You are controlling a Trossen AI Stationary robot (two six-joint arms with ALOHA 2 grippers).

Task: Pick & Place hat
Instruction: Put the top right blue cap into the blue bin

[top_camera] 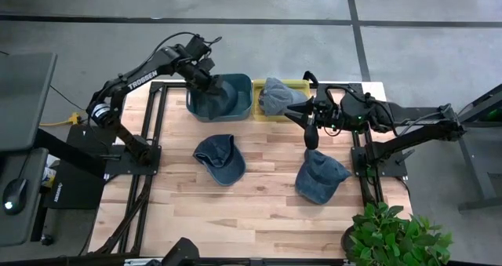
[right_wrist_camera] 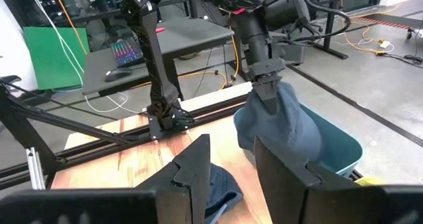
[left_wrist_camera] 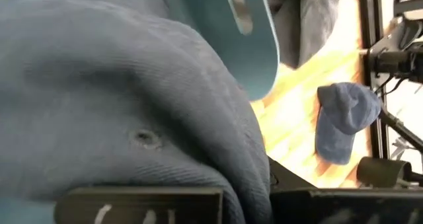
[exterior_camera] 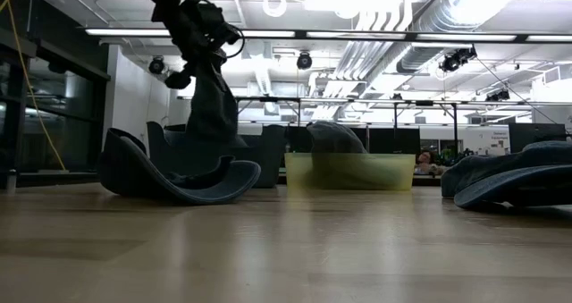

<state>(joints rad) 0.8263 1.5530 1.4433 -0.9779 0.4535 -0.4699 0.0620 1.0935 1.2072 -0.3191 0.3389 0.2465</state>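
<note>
A blue denim hat [right_wrist_camera: 281, 128] hangs from my left gripper [right_wrist_camera: 268, 92], which is shut on it over the teal bin [right_wrist_camera: 340, 151] at the table's far side. In the high view that gripper [top_camera: 205, 79] stands at the bin's [top_camera: 235, 101] left part. A yellow bin [top_camera: 276, 115] beside the teal one holds another hat [top_camera: 274, 93]. Two more hats [top_camera: 220, 158] [top_camera: 320, 176] lie flat on the table. My right gripper [right_wrist_camera: 230, 154] hovers open and holding nothing near the yellow bin [top_camera: 298, 115], pointing toward the left. My left gripper pinches a bunch of the hat's crown cloth at its upper end [right_wrist_camera: 272, 106] between the two fingers. The fingers come from above, slanting down. The hat hangs slack below them, its lower part [right_wrist_camera: 291, 151] down inside the teal bin.
Bare wood lies between and in front of the two hats on the table. A potted plant [top_camera: 396, 235] stands at the near right corner. Dark frame rails [top_camera: 149, 152] run along the table's left and right sides.
</note>
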